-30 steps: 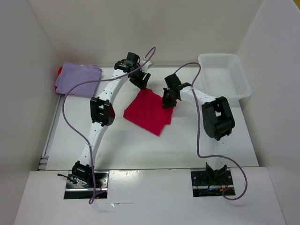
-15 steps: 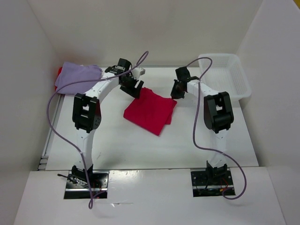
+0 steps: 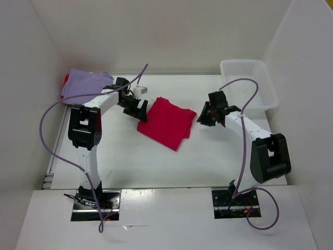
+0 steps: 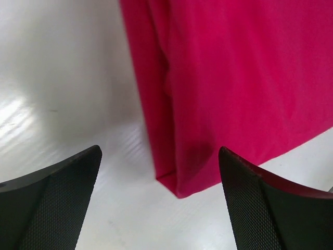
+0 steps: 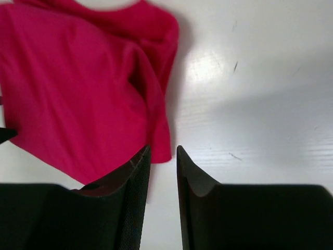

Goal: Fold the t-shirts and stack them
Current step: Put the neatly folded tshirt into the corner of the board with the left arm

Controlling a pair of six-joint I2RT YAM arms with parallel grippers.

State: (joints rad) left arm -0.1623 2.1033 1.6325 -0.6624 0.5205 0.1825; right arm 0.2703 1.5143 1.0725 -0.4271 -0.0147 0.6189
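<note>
A pinkish crimson t-shirt (image 3: 167, 123) lies folded flat in the middle of the table, held by nothing. It fills the upper right of the left wrist view (image 4: 234, 78) and the upper left of the right wrist view (image 5: 78, 88). My left gripper (image 3: 136, 107) hovers at its left edge, wide open, with only the shirt's corner and bare table showing between the jaws (image 4: 159, 152). My right gripper (image 3: 204, 115) sits just off the shirt's right corner, open by a narrow gap with nothing in it (image 5: 163, 148). A pale lavender t-shirt (image 3: 86, 86) lies folded at the back left over a bright red t-shirt (image 3: 66, 79).
A white plastic bin (image 3: 248, 83) stands at the back right corner. White walls close in the table on the left, back and right. Purple cables loop over both arms.
Both grippers have drawn away from the crimson shirt, the left one to the left and the right one to the right. The left jaws widened and the right jaws parted. The shirt stays flat.
</note>
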